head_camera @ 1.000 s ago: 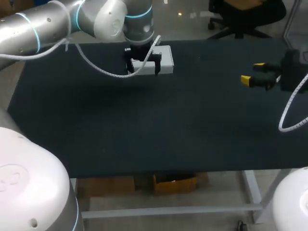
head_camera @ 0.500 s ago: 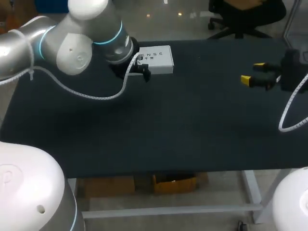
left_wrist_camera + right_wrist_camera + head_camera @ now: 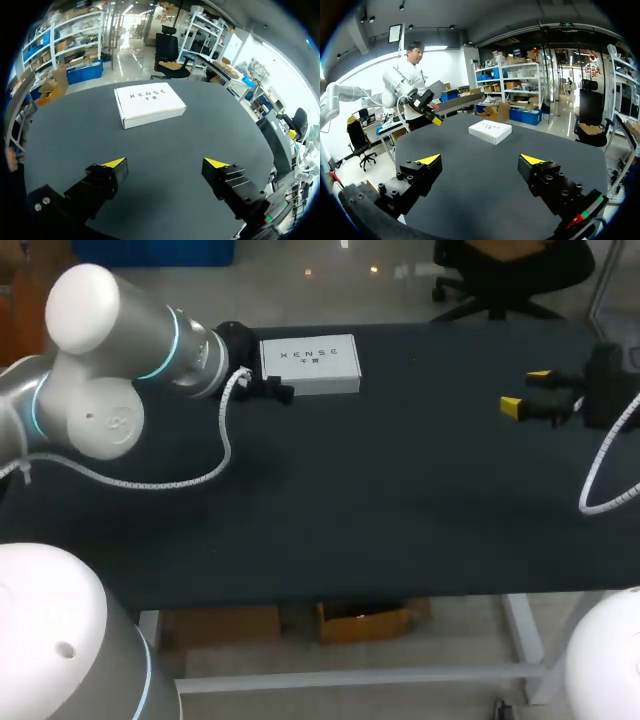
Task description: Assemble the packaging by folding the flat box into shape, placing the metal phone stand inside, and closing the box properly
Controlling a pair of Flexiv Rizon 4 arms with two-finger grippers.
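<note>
The left gripper [image 3: 165, 165] is wide open. Its two fingers [image 3: 114, 163] with the yellow tips stand far from each other and hold nothing; only the black table [image 3: 165, 135] shows between them. Straight ahead of this gripper, near but clearly apart from the fingertips, lies the white box [image 3: 150, 104]. The box is closed and rests flat on the table, with its printed lid facing up and one long side turned toward the gripper. In the head view the same gripper is just beside one corner of the box on the robot's side, not touching it. Behind the gripper the left arm [image 3: 120, 360] comes in from the left side, and a white spiral cable [image 3: 205, 472] hangs from it over the table.

The right gripper [image 3: 481, 160] is also wide open and has hold of nothing; the bare table is under its fingers. The box is ahead of it as well, but well apart, across a long piece of dark surface. In the right wrist view the left arm's gripper shows next to the box, a little above the table. In the head view the right gripper is out over the right part of the table, and its yellow tips point toward the box.
</note>
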